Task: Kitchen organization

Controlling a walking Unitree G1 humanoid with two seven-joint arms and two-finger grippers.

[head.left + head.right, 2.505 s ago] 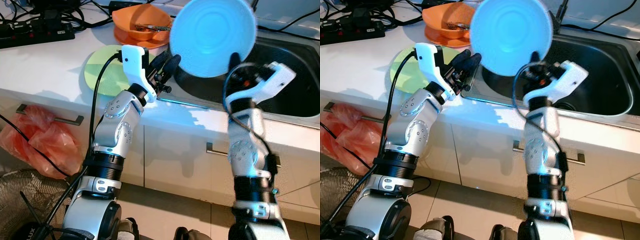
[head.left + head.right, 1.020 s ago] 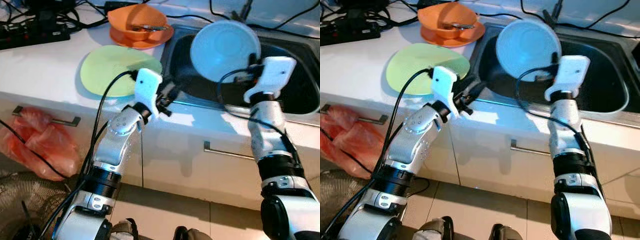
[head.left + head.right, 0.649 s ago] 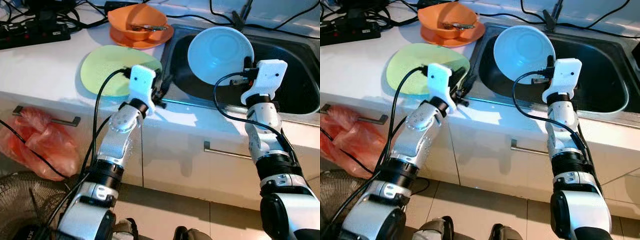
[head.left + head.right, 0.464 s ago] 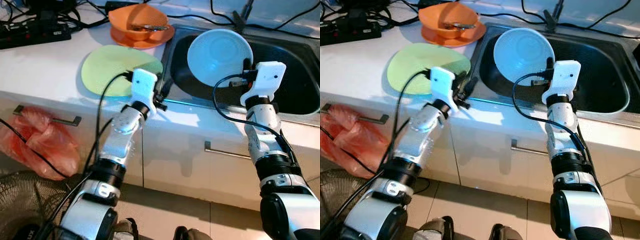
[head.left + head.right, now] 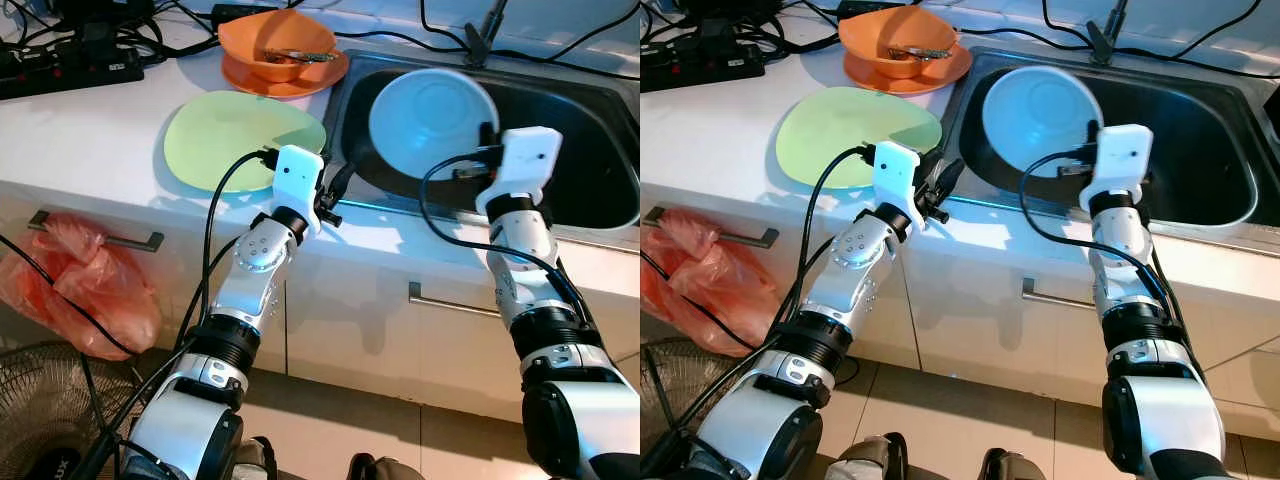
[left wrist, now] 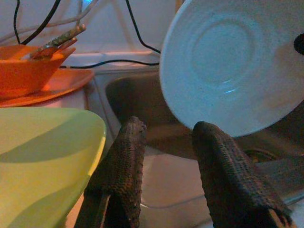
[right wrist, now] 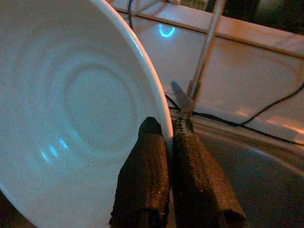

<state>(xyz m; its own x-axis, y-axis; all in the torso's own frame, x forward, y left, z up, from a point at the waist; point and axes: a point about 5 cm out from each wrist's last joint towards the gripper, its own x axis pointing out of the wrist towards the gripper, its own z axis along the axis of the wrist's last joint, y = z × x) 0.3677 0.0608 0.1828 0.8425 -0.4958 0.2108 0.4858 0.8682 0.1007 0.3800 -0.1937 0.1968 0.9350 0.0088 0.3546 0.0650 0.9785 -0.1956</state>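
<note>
A pale blue plate [image 5: 430,120] hangs tilted over the steel sink [image 5: 590,165]. My right gripper [image 7: 168,126] is shut on its rim, and the fingers [image 5: 487,135] pinch the edge nearest my right arm. My left gripper [image 5: 338,183] hovers over the counter's front edge, between the sink's left rim and a flat green plate [image 5: 235,135]. It is open with nothing between its fingers [image 6: 128,142]. In the left wrist view the blue plate [image 6: 228,61] hangs beyond the fingertips, apart from them.
An orange bowl [image 5: 280,40] with utensils sits on an orange plate at the back of the white counter [image 5: 90,130]. A power strip [image 5: 70,70] and cables lie at the back left. Below are drawer handles, a red plastic bag [image 5: 85,300] and a fan [image 5: 40,400].
My right gripper has brought the blue plate down from high in front of the camera to low over the sink, drifting slightly right. My left gripper has come down lower over the counter edge.
</note>
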